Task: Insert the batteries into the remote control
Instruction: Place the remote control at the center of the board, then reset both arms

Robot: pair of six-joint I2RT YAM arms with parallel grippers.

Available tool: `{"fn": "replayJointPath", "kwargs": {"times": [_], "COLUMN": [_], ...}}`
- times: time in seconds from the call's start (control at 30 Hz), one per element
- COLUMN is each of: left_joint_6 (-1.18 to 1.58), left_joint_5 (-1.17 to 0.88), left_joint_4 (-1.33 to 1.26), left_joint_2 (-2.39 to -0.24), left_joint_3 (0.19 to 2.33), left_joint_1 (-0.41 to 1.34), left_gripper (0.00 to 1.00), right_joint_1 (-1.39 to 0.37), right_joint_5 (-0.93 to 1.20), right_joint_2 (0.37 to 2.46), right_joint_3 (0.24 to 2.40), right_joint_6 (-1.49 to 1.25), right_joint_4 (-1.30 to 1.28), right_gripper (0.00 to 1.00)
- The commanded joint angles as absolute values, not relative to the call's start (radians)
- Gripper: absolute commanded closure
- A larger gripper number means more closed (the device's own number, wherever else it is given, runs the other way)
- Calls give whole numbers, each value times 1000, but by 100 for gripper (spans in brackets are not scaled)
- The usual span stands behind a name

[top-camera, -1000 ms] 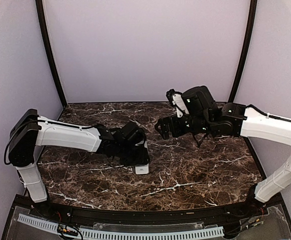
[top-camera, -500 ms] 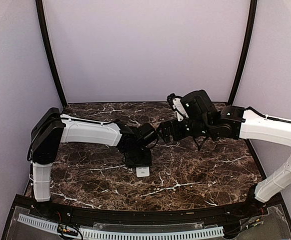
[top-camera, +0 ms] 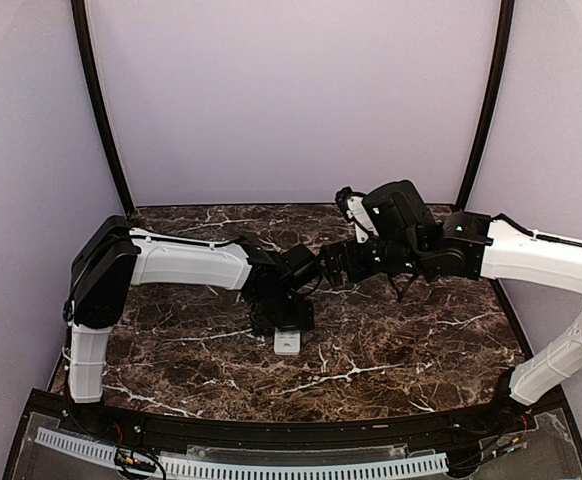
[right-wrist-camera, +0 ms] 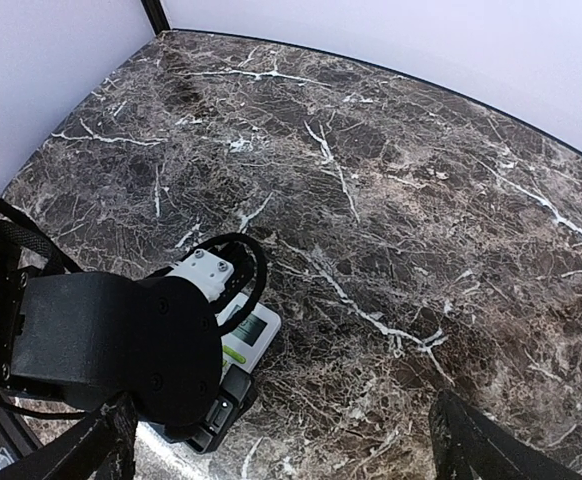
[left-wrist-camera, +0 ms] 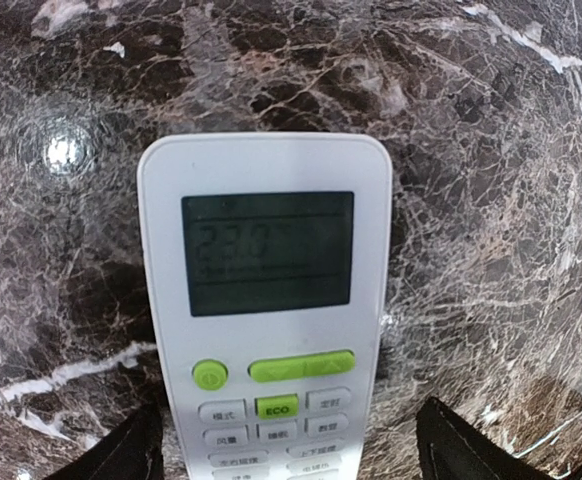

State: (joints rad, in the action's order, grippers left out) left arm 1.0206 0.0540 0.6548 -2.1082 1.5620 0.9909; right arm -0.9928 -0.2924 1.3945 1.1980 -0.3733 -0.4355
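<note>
The white remote control [left-wrist-camera: 266, 300] lies face up on the marble table, its grey display showing faint digits above green buttons. It also shows in the top view [top-camera: 287, 343] and the right wrist view [right-wrist-camera: 254, 335]. My left gripper [left-wrist-camera: 291, 462] is open and hangs just over the remote's button end, a dark fingertip [left-wrist-camera: 121, 455] on each side of it; in the top view the left gripper [top-camera: 283, 322] covers most of the remote. My right gripper [top-camera: 324, 263] is open and empty, held in the air above and behind the left wrist. No batteries are in view.
The dark marble table [top-camera: 401, 340] has a black rim along its near edge [top-camera: 271, 430]. Purple walls with black corner posts [top-camera: 101, 110] close in the back and sides. The left wrist body [right-wrist-camera: 121, 350] fills the lower left of the right wrist view.
My left arm has turned and lowered its gripper. My right gripper has barely moved. The remote has been lowered onto the table and let go.
</note>
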Motion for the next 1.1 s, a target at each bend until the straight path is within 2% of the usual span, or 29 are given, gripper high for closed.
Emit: {"fn": "replayJointPath", "kwargs": {"times": [0.0, 0.13, 0.17, 0.3, 0.37, 0.5, 0.63, 0.8, 0.9, 1.07], "left_joint_6": [1009, 1003, 996, 909, 861, 719, 603, 625, 656, 650], "left_joint_5": [74, 111, 143, 305, 413, 592, 564, 583, 610, 738], "left_joint_4": [724, 726, 719, 644, 557, 334, 234, 325, 287, 162], "left_joint_2": [-2152, -2103, -2073, -1912, -1789, -1545, -1378, -1263, -1163, -1056], "left_joint_3": [1536, 1533, 1531, 1482, 1397, 1195, 1056, 960, 820, 624], "left_joint_1": [993, 994, 994, 1003, 1005, 984, 851, 514, 373, 289], "left_gripper": [13, 12, 8, 6, 2, 1, 1, 1, 1, 1], "right_joint_1": [-992, -992, -992, -975, -931, -793, -600, -276, -139, -83], "right_joint_5": [-307, -313, -316, -338, -344, -244, -91, 134, 196, 205], "right_joint_2": [1375, 1368, 1367, 1348, 1335, 1288, 1221, 1150, 1104, 1039], "right_joint_3": [1196, 1197, 1197, 1183, 1158, 1088, 965, 793, 698, 518], "right_joint_6": [-363, -359, -360, -369, -364, -350, -334, -340, -343, -391], "right_joint_4": [-431, -433, -433, -423, -406, -358, -275, -176, -118, 74], "right_gripper": [1, 1, 1, 1, 1, 2, 1, 1, 1, 1]}}
